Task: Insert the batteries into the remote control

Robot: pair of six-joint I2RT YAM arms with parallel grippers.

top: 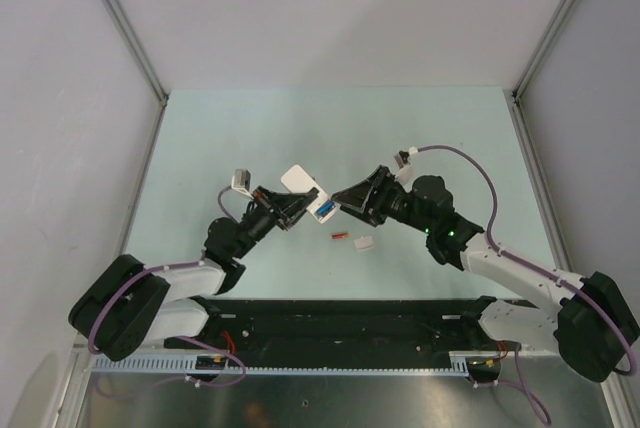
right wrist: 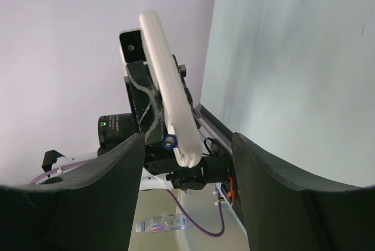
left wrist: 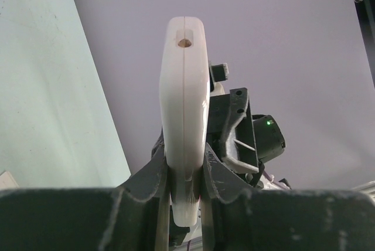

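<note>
A robotics lab test cell: plain grey wall panels (top: 330, 8) on aluminium corner posts (top: 123, 23) at 10 and 2 o'clock box in a pale green flat worktop (top: 300, 128); a slotted white cable duct (top: 150, 359) runs at 6 o'clock.

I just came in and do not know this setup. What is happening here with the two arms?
The left tool is shut on the remote control, holding it off the table with its white back showing. The right tool, open, is close to the remote's lower end, where a blue battery sits. An orange-red battery and a small white cover lie on the table nearby, not yet loaded.
</note>
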